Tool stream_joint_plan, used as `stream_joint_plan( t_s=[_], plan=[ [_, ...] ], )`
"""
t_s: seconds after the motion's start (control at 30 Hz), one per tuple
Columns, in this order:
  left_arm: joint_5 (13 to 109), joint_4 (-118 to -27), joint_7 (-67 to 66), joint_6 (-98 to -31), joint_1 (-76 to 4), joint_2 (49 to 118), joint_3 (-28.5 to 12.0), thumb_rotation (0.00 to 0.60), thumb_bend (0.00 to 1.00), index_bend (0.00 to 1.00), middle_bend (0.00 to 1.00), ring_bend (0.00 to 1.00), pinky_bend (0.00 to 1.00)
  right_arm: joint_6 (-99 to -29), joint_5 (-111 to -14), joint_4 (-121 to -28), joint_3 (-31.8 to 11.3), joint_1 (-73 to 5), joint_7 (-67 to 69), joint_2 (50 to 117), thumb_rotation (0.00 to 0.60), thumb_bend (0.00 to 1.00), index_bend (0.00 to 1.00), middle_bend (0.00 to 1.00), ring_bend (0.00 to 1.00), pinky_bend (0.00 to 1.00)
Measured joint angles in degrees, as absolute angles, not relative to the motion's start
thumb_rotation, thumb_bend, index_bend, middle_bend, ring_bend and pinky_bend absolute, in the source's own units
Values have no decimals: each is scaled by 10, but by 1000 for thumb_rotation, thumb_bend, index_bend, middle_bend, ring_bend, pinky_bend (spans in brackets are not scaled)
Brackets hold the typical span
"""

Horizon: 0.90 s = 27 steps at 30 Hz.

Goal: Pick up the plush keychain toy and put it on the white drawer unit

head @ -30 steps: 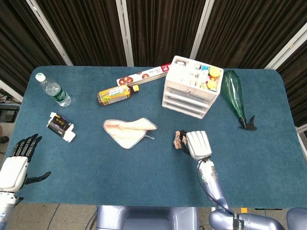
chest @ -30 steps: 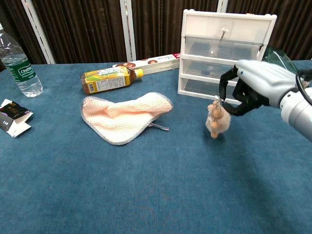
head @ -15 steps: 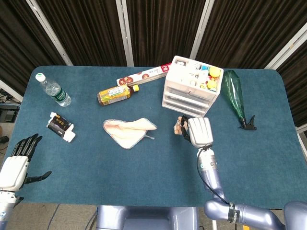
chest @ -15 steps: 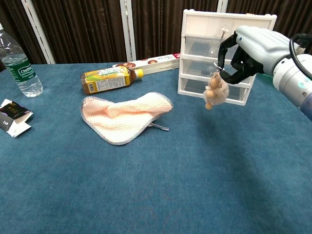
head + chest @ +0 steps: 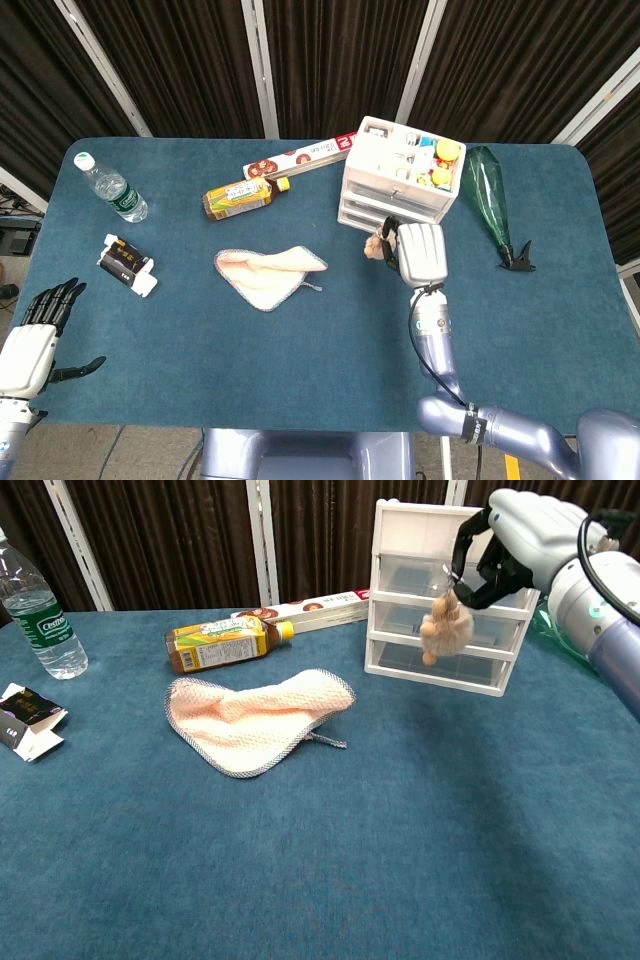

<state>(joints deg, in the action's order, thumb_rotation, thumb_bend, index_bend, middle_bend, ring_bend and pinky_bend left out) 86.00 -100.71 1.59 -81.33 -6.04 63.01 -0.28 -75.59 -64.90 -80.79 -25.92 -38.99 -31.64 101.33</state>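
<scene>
While the plush keychain toy (image 5: 445, 628) is carried clear of the tabletop (image 5: 400, 820), it is seen hanging below the dark fingers (image 5: 468, 558) of the right hand (image 5: 520, 535), which are curled in and pinched on the metal ring at the toy's top. In the chest view the toy is set in front of the clear drawers of the white drawer unit (image 5: 410, 540), below its top surface; whether it touches the drawer fronts cannot be told. In the head view the toy (image 5: 377, 245) is shown just beside the unit's (image 5: 375, 205) lower front edge, at the left of the right hand (image 5: 420, 252). The left hand (image 5: 35, 335) is held at the near left corner of the tabletop, its fingers spread apart with nothing between them. A pink cloth (image 5: 255, 720) is spread flat to the left of the toy, well apart from it, and a yellow drink bottle (image 5: 222, 642) is laid on its side behind the cloth.
</scene>
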Motion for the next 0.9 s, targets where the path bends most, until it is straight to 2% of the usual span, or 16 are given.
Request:
stream_joint_plan(
  t_s=[0.27, 0.9],
  plan=[
    [857, -1008, 16, -812, -61, 630, -4, 600, 101, 0, 0, 0, 0, -753, -643, -767, -280, -414, -308, 1010, 600, 384, 585, 1000, 1000, 922],
    [856, -1010, 14, -812, -60, 630, -4, 600, 100, 0, 0, 0, 0, -743, -642, -702, -260, -443, -301, 1021, 600, 385, 589, 1000, 1000, 922]
  ],
)
